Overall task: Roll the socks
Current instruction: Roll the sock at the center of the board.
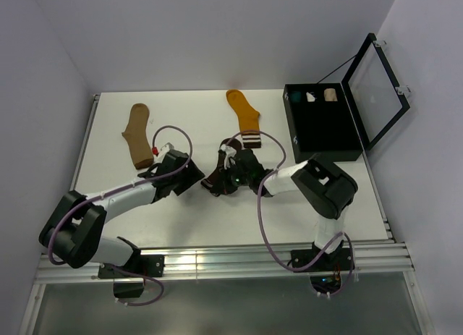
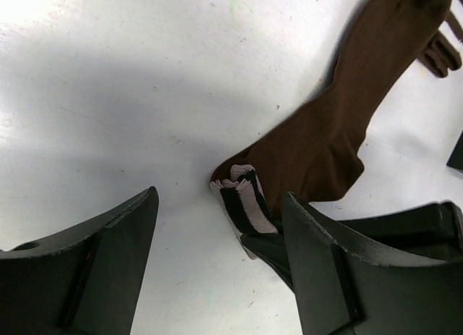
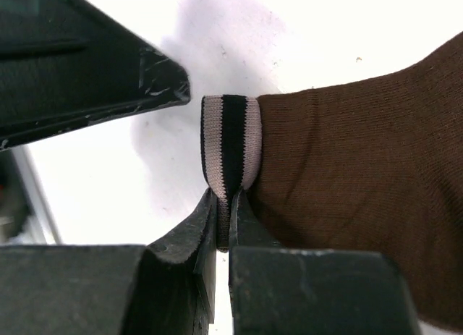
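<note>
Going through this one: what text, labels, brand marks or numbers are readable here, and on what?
None readable.
Brown sock and orange sock: striped cuffs only, no lettering.
Tan sock and box: no markings visible.
Small white-and-red tag on the left arm: too small to read.

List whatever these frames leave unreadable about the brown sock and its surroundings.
- Top view: the left gripper and right gripper cover most of the dark brown sock.
- Right wrist view: the sock's far end runs off the right edge.
- Top view: the bundles in the black box are too small to identify.
</note>
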You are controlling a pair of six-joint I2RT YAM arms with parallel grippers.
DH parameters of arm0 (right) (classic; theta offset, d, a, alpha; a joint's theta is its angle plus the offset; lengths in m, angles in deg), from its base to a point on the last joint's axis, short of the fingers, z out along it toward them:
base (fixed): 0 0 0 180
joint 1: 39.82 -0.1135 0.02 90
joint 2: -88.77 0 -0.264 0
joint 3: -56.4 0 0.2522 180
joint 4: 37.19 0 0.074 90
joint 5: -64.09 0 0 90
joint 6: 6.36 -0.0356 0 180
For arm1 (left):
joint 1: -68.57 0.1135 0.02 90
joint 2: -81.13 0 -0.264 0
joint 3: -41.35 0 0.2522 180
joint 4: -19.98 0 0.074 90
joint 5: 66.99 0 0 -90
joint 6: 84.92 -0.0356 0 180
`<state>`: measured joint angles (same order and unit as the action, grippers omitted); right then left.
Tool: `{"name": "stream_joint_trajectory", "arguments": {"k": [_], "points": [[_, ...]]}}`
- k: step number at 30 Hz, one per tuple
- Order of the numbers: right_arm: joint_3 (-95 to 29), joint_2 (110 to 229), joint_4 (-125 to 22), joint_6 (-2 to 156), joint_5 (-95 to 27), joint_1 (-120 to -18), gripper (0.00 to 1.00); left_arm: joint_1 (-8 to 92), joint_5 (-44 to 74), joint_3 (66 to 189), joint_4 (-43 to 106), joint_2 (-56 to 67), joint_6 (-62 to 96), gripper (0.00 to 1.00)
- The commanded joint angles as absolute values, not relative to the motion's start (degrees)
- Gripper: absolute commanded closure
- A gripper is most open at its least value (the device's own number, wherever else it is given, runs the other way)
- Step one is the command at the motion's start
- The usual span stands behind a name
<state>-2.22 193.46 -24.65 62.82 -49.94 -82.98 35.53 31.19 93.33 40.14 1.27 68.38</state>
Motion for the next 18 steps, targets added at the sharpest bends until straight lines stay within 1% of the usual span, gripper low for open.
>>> {"name": "stream_joint_trajectory", "arguments": {"k": [1, 5, 9, 14, 18], "points": [[-1.0, 195.7, -19.1, 56.0, -60.3, -80.6, 1.0, 35.6, 31.2, 91.1, 34.3, 3.2, 69.9, 0.26], [-0.2, 199.1, -14.2, 50.6, -66.0, -77.6, 1.0, 35.7, 29.9, 89.4, 30.4, 3.3, 70.4, 0.26], [0.7, 201.4, -8.9, 45.2, -68.6, -74.9, 1.0, 35.6, 28.4, 87.2, 27.3, 3.3, 71.3, 0.27], [1.2, 203.1, -7.4, 42.9, -69.5, -73.6, 1.0, 35.6, 26.9, 87.7, 26.0, 0.6, 72.0, 0.28], [0.7, 204.5, -6.8, 41.1, -70.4, -73.1, 1.0, 35.5, 26.5, 88.4, 25.8, -1.0, 72.0, 0.31]]}}
